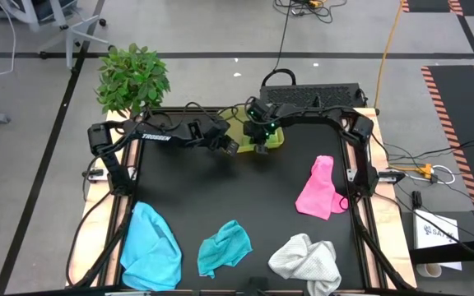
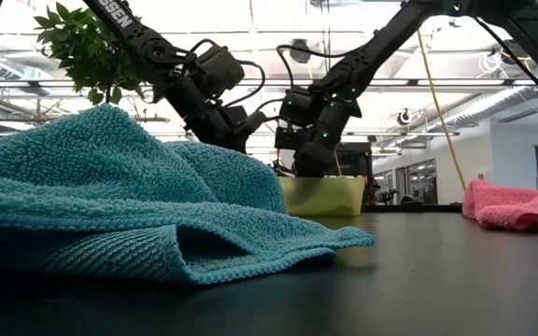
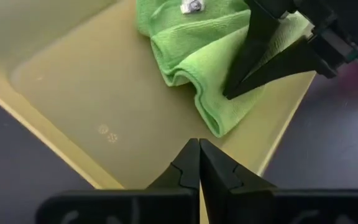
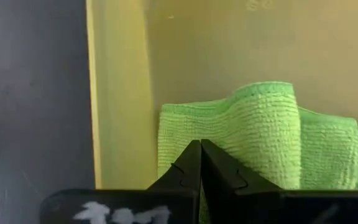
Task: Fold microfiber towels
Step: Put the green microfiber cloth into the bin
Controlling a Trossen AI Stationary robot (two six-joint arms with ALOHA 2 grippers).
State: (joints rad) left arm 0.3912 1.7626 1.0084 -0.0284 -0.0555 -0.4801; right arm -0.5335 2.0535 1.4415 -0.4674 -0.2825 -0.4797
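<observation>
High view shows both arms reaching to the middle of the far edge of the black table [image 1: 220, 197], where a yellow-green plastic tray [image 1: 275, 140] stands. The right gripper [image 1: 261, 148] hangs over this tray with its two fingers pressed together and nothing between them; in the right wrist view its tips are just above the folded lime green towel [image 4: 260, 134] that lies inside the tray, near one wall. The left gripper [image 1: 230, 149] is over the tray, also closed tight and empty; its wrist view looks across the bare tray floor to the same green towel.

The other towels lie apart on the table. The pink towel [image 1: 319, 189] is near the right edge. The light blue towel [image 1: 151, 242] lies at the near left corner, the teal towel [image 1: 225, 247] in the middle of the near edge, and the white towel [image 1: 307, 261] toward the near right corner. All four are crumpled, not folded.

A green potted plant [image 1: 132, 78] stands beyond the far left corner.
</observation>
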